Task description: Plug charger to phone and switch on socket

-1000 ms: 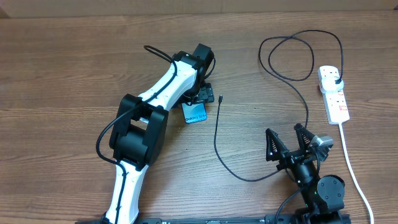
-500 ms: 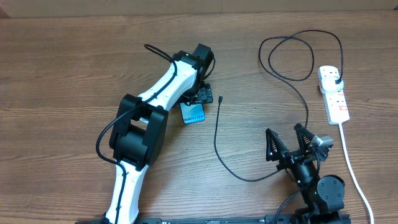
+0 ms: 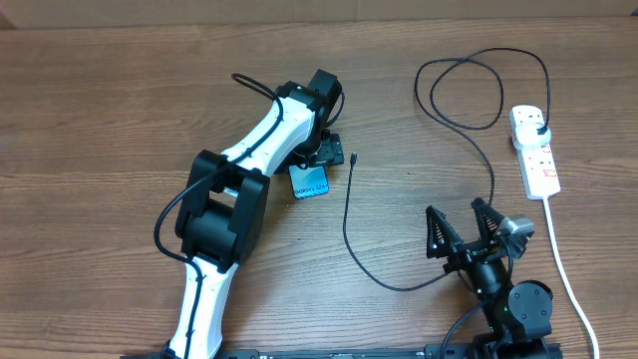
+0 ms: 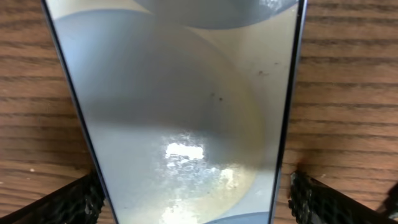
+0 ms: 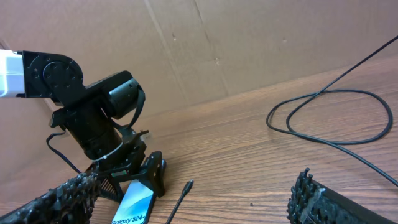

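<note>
The phone (image 3: 311, 181) lies flat on the table with its light-blue screen up, half under my left gripper (image 3: 321, 152). In the left wrist view the phone (image 4: 180, 93) fills the frame, and the open left gripper (image 4: 196, 194) straddles it; wood shows between the phone's right edge and the right finger. The charger cable (image 3: 346, 214) runs from its connector tip (image 3: 353, 158), just right of the phone, to its black plug (image 3: 539, 128) seated in the socket (image 3: 535, 152). My right gripper (image 3: 464, 234) is open and empty; its view shows the phone (image 5: 134, 204) and the tip (image 5: 186, 185).
The cable makes a loose loop (image 3: 469, 90) at the back right and a long curve in front of my right gripper. The socket's white lead (image 3: 558, 249) runs toward the front right edge. A cardboard wall (image 5: 217, 43) stands behind the table.
The phone has shifted very slightly left under my left gripper. Neither arm has visibly moved.
</note>
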{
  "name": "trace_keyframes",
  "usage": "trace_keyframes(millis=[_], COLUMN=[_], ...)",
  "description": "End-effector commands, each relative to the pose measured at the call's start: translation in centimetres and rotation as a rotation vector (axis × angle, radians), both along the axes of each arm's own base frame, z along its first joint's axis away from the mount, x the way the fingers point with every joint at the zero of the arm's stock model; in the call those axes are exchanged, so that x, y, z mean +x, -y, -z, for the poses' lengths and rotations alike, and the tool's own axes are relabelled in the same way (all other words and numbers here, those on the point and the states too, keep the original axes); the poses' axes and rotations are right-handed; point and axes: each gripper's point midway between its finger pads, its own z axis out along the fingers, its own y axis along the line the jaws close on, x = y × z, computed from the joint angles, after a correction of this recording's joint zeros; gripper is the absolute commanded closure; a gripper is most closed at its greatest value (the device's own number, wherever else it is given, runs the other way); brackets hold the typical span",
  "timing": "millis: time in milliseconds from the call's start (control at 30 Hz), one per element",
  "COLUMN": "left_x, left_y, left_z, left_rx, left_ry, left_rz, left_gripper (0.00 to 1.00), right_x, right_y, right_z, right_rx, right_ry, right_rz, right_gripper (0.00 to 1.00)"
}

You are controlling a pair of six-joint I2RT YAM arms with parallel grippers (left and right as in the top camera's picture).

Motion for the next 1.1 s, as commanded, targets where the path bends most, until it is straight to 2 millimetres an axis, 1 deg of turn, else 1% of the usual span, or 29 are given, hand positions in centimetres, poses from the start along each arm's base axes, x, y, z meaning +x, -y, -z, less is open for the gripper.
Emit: trace_keyframes(millis=[0,933,1067], left_x=[-0.5,-1.3,-1.3], left_y=[0.7,0.2,-0.3], left_z=[1.1,1.4,1.4], left_rx=[-0.034,-0.014,0.014], left_ry=[-0.041,-0.073,-0.071], left_rz=[-0.038,-0.040,-0.041], left_gripper=[0.00,0.00,0.00], right_x=[0.1,0.1,0.1], right_y=[0.2,0.2,0.2], right_z=[0.2,0.2,0.2], right_rx=[0.003,0.003,0.003], right_ry=[0.000,0.000,0.000], right_rz=[0.009,0.009,0.009], right_gripper=[0.00,0.00,0.00])
